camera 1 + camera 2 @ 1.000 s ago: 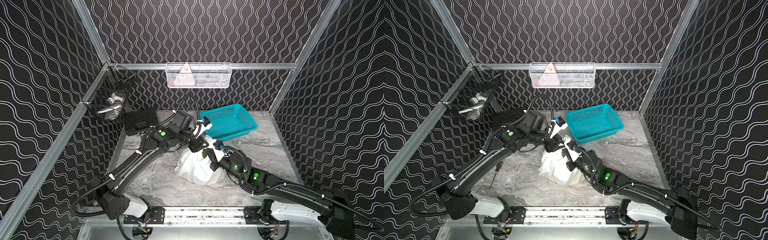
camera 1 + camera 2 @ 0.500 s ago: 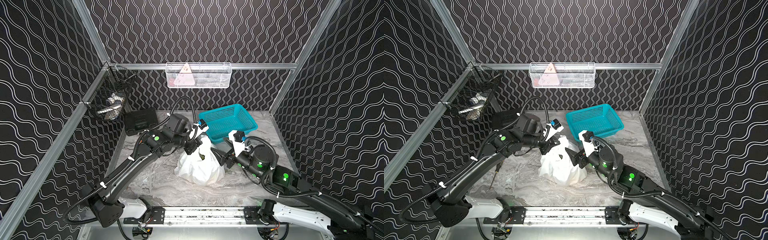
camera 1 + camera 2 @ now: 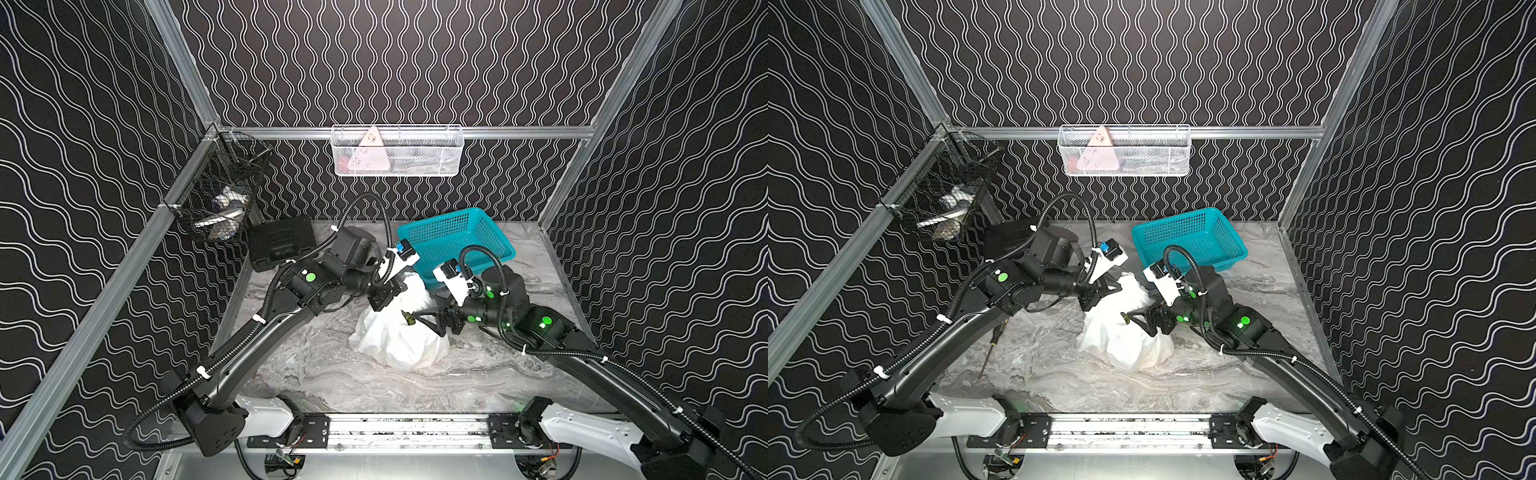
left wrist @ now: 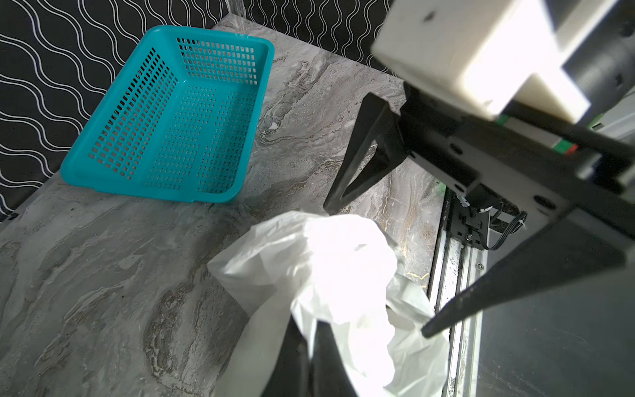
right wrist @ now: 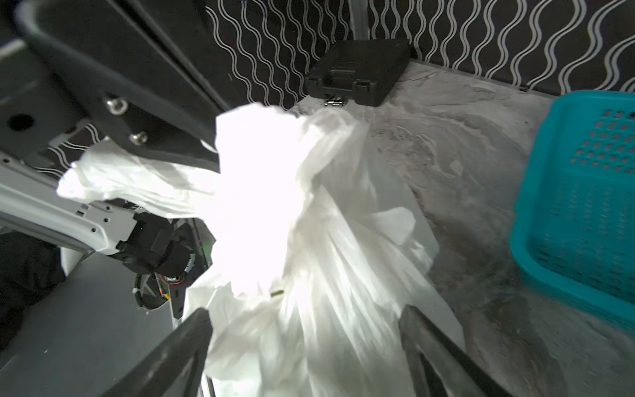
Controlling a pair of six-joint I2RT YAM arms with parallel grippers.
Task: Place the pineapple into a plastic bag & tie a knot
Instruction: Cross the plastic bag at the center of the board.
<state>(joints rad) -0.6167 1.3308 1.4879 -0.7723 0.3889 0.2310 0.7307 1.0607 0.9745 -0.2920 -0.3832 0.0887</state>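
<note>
The white plastic bag (image 3: 395, 340) (image 3: 1125, 340) sits bunched on the marble table in both top views, its top gathered upward. My left gripper (image 3: 397, 291) (image 4: 309, 326) is shut on a fold of that gathered top (image 4: 326, 261). My right gripper (image 3: 417, 316) (image 5: 305, 312) is open at the bag's right side, a finger on either side of the upper bag (image 5: 309, 223) without pinching it. The pineapple's body is hidden inside the bag. Only a small dark green tip (image 3: 409, 318) (image 5: 277, 293) pokes out near the right fingers.
A teal basket (image 3: 455, 245) (image 4: 171, 113) stands just behind the bag, close to the right wrist. A black case (image 3: 280, 243) (image 5: 357, 75) lies at the back left. A screwdriver (image 3: 990, 353) lies on the table under the left arm. Wire baskets hang on the left wall (image 3: 220, 199) and back wall (image 3: 397, 151).
My right gripper has opened, let go of the bag and drawn back to the right. My left gripper has shut on the bag's gathered top.
</note>
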